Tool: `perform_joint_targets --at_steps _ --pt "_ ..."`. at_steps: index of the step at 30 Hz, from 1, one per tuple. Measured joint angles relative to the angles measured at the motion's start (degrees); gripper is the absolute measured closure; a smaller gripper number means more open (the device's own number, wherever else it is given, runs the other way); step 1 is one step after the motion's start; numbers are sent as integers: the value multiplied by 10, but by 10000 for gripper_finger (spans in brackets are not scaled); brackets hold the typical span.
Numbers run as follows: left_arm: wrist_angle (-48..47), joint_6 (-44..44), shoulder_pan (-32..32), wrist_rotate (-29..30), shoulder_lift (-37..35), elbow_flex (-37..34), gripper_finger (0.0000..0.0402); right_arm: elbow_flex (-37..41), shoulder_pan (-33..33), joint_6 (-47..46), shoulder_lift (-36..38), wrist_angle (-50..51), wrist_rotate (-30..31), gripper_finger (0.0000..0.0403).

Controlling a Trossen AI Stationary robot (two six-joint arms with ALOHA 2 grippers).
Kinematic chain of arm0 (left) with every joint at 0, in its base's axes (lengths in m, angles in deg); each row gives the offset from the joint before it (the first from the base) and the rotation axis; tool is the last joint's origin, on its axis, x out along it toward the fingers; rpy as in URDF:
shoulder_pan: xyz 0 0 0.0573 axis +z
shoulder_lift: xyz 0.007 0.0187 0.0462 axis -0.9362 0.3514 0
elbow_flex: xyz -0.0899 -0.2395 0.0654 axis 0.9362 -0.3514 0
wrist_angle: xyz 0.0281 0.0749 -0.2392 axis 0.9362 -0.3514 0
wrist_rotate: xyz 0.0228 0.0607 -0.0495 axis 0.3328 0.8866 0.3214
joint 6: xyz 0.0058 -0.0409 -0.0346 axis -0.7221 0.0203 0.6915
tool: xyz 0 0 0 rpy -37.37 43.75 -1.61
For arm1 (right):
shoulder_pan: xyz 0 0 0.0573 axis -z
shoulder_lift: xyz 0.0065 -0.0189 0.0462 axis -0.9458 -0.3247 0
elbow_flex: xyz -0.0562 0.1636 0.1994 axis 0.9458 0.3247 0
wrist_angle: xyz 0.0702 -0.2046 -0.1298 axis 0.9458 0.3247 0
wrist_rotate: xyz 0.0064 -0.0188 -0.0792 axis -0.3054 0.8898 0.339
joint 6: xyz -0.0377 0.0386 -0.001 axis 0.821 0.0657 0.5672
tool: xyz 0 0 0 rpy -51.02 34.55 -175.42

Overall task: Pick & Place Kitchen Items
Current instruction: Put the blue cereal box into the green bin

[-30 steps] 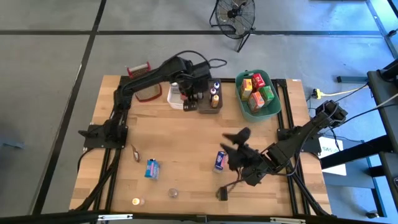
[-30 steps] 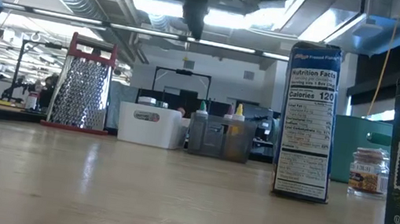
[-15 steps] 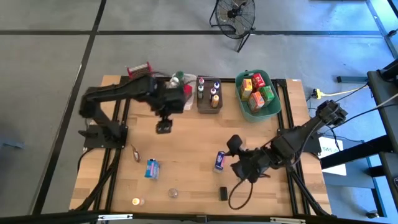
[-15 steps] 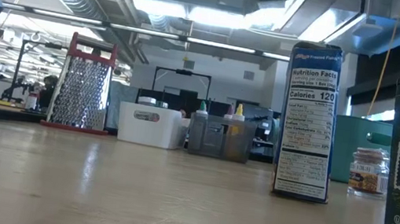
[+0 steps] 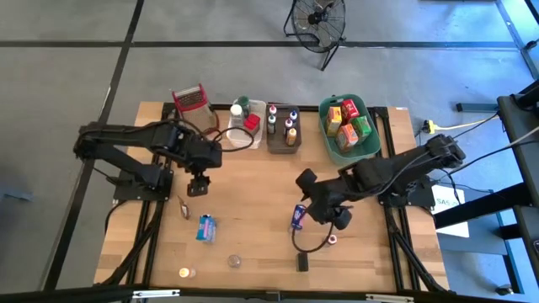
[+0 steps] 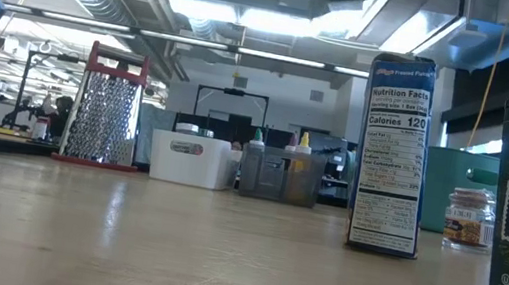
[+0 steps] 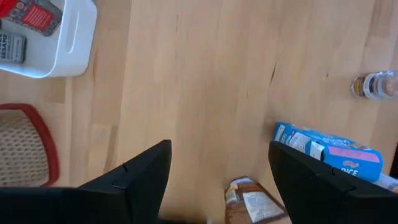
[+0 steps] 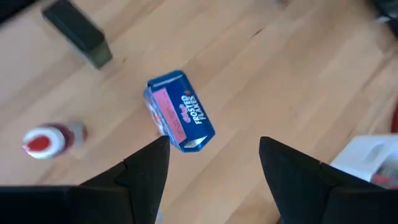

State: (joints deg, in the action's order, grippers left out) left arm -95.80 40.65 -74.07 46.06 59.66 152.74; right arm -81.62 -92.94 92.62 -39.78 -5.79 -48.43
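Left gripper (image 5: 198,184): fingers apart, empty, above bare table (image 5: 253,194)
Right gripper (image 5: 310,210): fingers apart, empty, over blue cereal box (image 8: 180,112)

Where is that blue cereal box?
From above, the blue cereal box stands right of the table's middle, just beside the right hand, with a black tin nearer the front edge.

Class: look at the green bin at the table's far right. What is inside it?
The green bin holds small boxes, red, orange and green, packed close together. Anything beneath them is covered and cannot be seen.
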Motion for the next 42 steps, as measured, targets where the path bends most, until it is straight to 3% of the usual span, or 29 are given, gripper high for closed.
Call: perform_joint_targets --at_steps 14,24,42 --pt "25 20 3 1 -19 -55 137 -28 -2 119 -114 7 -36 153" --pt "29 29 3 1 -19 -55 137 -29 4 179 -137 11 -22 153" --pt "41 13 3 5 -19 -55 137 -29 8 176 -139 7 -45 153"
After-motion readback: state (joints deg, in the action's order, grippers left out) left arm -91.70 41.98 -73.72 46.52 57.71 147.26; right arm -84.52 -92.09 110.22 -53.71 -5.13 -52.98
